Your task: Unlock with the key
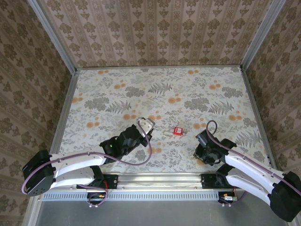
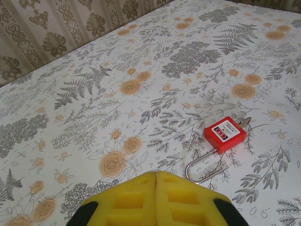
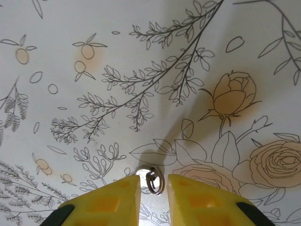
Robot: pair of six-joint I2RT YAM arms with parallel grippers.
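Right wrist view is showing the right jaws closing on the key (image 3: 149, 177), a small silver piece with a ring, just above the floral counter (image 3: 141, 61), while the left jaws are hovering clenched shut near the red padlock (image 2: 225, 135) lying with its shackle (image 2: 210, 174) toward them.

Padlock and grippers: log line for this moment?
padlock: red, lying on table, untouched | left gripper: shut, empty | right gripper: closing on small silver ring
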